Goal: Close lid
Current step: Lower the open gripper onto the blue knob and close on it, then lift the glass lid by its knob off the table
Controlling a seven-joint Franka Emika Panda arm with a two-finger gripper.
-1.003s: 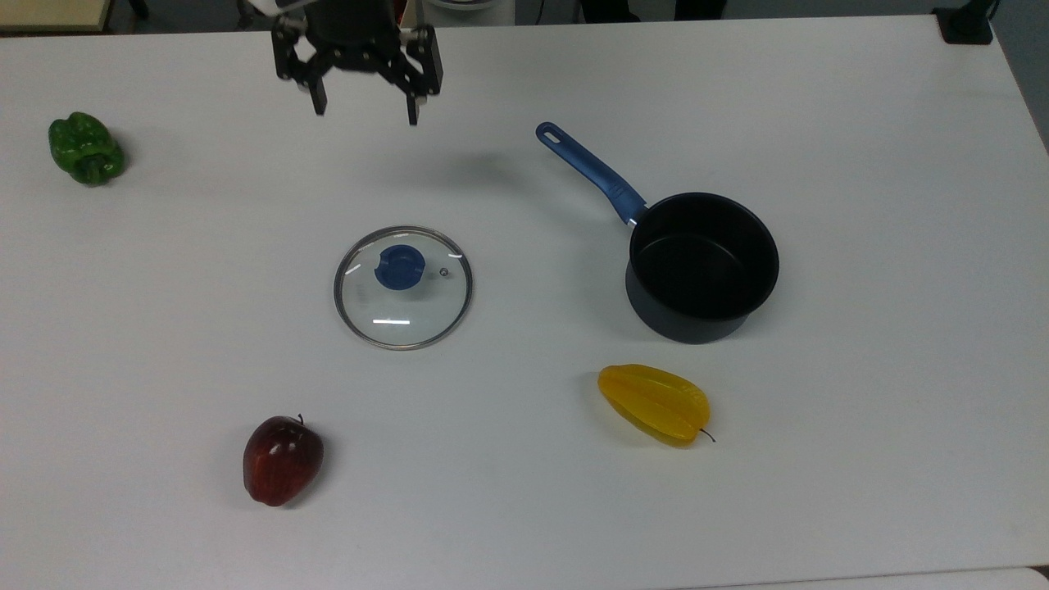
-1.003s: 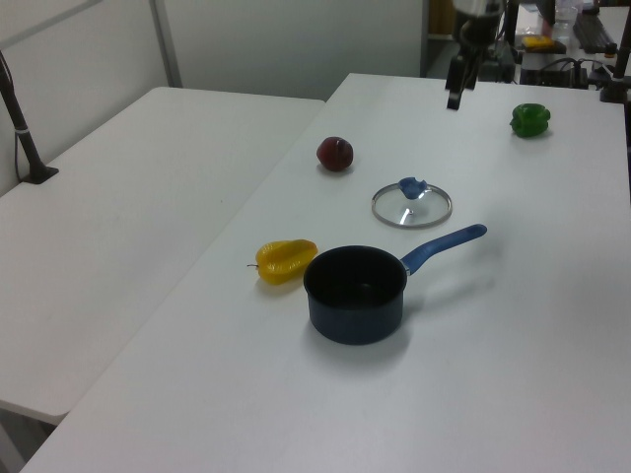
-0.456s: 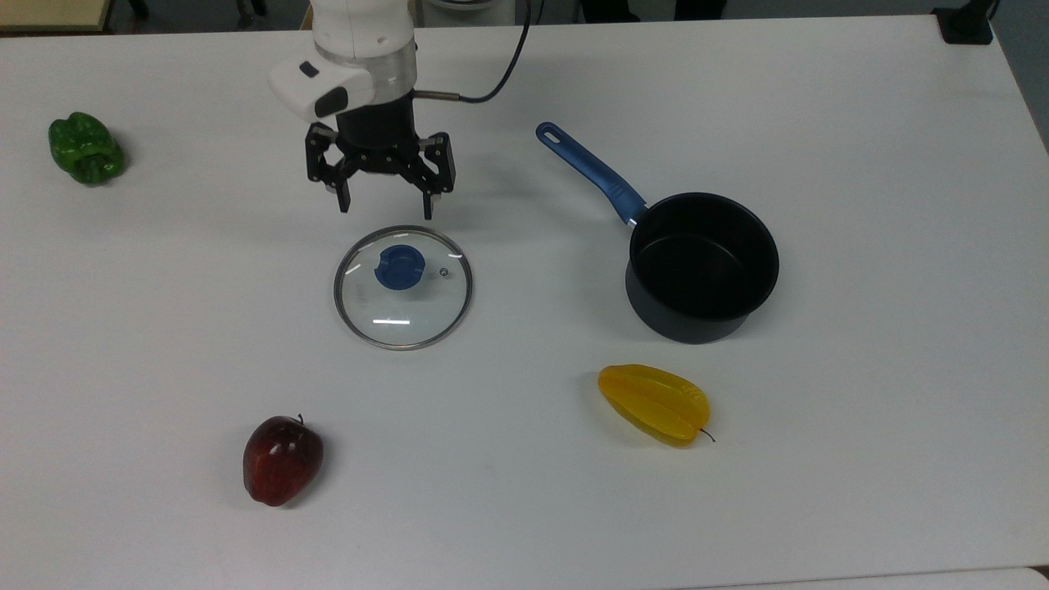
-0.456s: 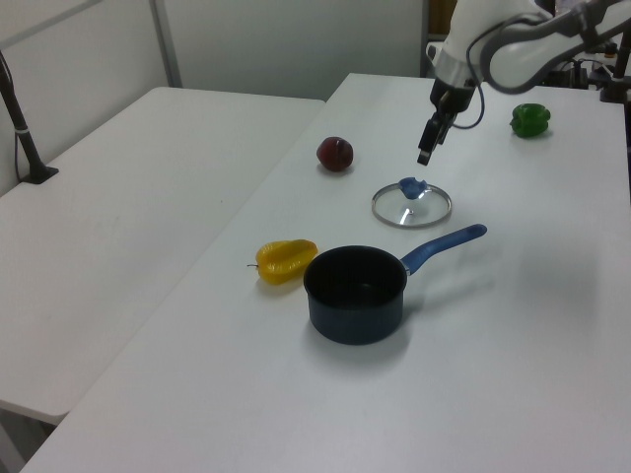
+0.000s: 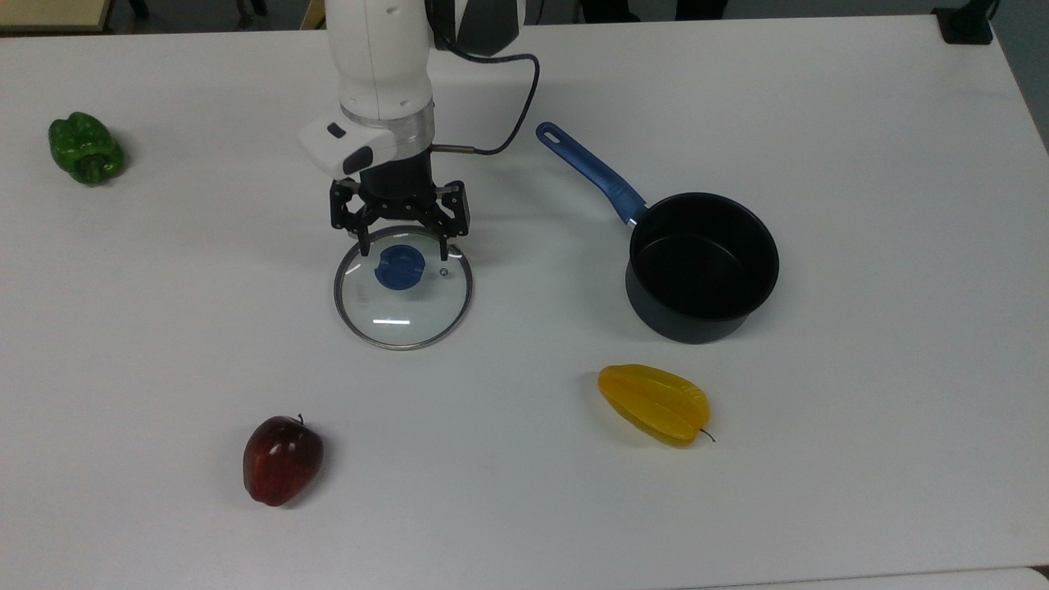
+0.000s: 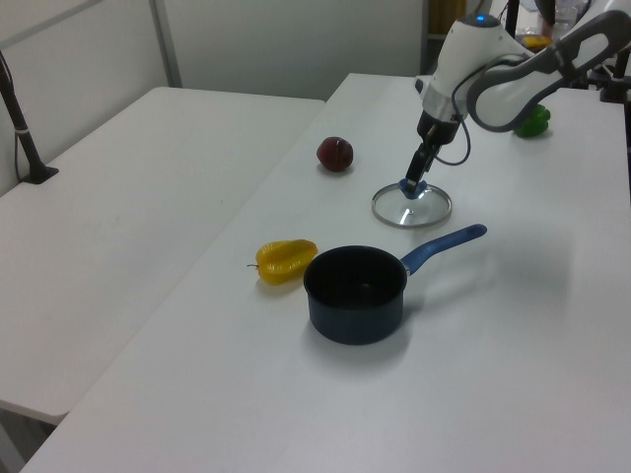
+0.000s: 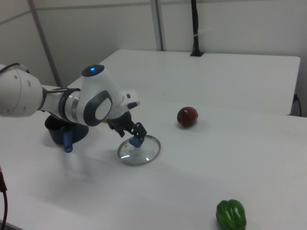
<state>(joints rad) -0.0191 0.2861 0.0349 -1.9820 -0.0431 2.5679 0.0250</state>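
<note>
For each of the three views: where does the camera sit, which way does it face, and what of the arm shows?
Top view: overhead, looking down at the table; arm enters from the top edge, gripper at the lid.
Left view: raised, beyond the pot, facing the arm's wrist.
Right view: low, near the pepper, facing the wrist and gripper.
All three show the lid and apple.

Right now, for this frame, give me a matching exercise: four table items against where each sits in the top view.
Items:
1. green bell pepper
2. red apple
3. glass lid
4. black saucepan

Places in the top view:
A. centre, under the pincer
B. far left
C. right of centre, uncovered
D. lower left

Pairs: 1-B, 2-D, 3-A, 4-C
</note>
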